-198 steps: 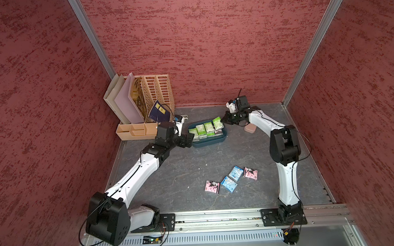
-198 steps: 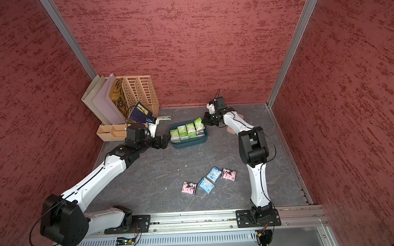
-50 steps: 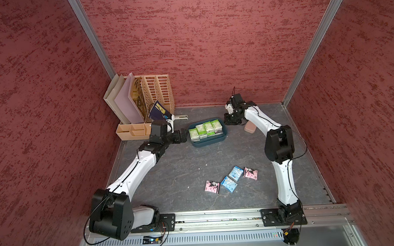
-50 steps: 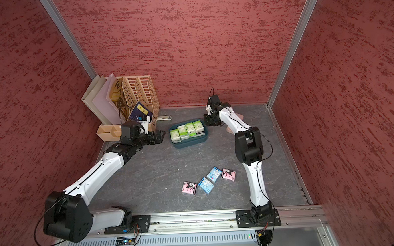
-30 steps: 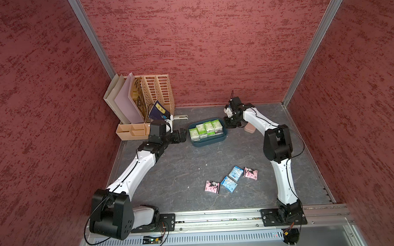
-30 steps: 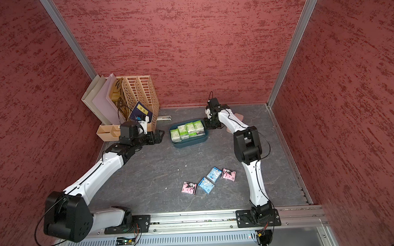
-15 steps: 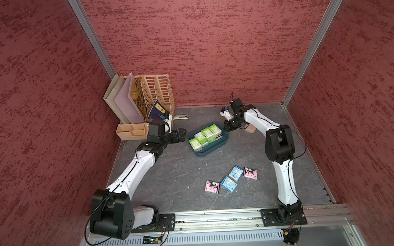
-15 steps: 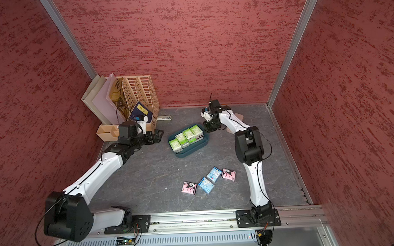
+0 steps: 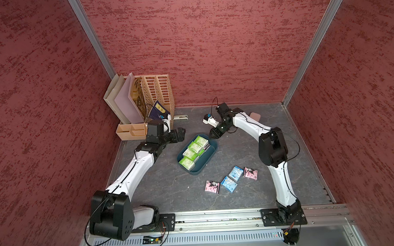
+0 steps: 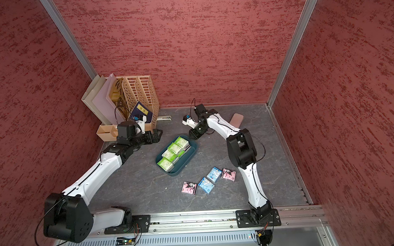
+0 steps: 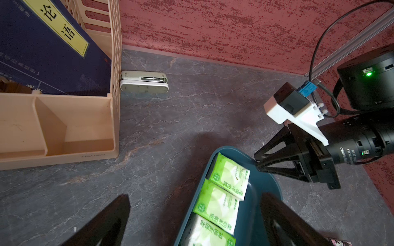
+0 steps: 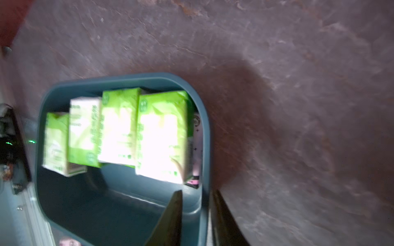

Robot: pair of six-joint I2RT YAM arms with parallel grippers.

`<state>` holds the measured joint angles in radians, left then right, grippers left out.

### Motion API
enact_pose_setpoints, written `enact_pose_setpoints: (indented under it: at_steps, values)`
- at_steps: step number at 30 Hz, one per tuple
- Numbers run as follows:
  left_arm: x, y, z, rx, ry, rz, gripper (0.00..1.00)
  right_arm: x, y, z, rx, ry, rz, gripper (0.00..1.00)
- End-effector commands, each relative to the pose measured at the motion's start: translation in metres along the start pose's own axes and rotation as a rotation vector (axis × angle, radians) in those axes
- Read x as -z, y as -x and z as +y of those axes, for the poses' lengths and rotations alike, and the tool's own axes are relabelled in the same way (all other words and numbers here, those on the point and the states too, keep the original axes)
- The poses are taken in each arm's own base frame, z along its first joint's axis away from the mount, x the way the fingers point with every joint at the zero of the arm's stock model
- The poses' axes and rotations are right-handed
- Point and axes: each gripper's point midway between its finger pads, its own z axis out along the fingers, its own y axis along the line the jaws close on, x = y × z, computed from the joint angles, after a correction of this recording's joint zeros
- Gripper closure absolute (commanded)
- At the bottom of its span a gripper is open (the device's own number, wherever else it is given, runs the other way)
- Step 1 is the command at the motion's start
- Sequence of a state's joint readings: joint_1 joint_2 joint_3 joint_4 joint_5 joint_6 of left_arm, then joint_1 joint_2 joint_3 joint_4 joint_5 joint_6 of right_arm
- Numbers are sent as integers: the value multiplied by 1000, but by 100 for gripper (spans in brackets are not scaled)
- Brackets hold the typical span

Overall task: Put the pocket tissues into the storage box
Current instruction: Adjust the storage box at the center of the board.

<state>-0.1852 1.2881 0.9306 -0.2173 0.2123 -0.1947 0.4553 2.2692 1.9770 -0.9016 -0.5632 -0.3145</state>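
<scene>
Both top views are evenly lit and sharp. The right wrist view is smeared; its green-and-white plastic tissue packets (image 12: pixel 160 136) glare white, perhaps overexposed.

Both top views give me a steep look down from above the front rail (image 9: pixel 219 216) over the whole counter (image 9: pixel 167 187). My wrist cameras sit close beside the storage box (image 11: pixel 255 191), sharing it.

Shows the storage box (image 10: pixel 186 160) lying askew on the table (image 10: pixel 136 177), with a row of four green-and-white pocket tissues (image 10: pixel 173 152) packed along one side. Puts the right gripper (image 10: pixel 193 135) at the box's far corner and the left gripper (image 10: pixel 156 133) near the box but apart from it. Finds four loose packets (image 10: pixel 206 185), two pink and two blue, flat on the table near the box's front end.
</scene>
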Motion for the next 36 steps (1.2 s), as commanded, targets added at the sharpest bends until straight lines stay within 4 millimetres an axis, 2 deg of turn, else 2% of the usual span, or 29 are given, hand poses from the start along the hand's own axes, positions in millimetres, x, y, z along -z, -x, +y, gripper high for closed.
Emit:
enact_pose_setpoints:
  at_steps: [1,5,7,9,12,14,16,19,21,25,29,32,36]
  values:
    - [7,0,0,7,-9,-9,0,23,29,9,-17,24,-136,47]
    - [6,-1,1,10,-13,-9,0,53,47,7,-92,-38,-269,32]
    - [5,-2,1,10,-19,-6,0,68,48,3,-163,-72,-299,31]
    - [4,-1,0,11,-22,-8,0,77,41,-5,-274,-123,-304,38]
    - [3,0,1,10,-22,-13,0,79,15,-6,-455,-145,-270,49]
    - [2,0,2,11,-24,-15,0,78,-3,0,-592,-129,-261,56]
    - [1,1,2,13,-28,-16,0,71,-23,6,-687,-142,-235,59]
    - [-1,1,1,15,-36,-11,0,60,-53,11,-772,-224,-147,54]
    - [-2,1,2,17,-36,-11,0,54,-64,16,-799,-246,-125,51]
    - [-6,0,2,27,-43,-9,0,41,-69,20,-843,-239,-116,46]
    - [-7,-1,2,29,-42,-6,0,27,-66,24,-851,-238,-100,46]
    - [-7,-3,4,26,-36,1,0,15,-65,24,-852,-240,-85,49]
    - [-4,-5,7,19,-24,4,0,0,-69,21,-864,-247,-47,58]
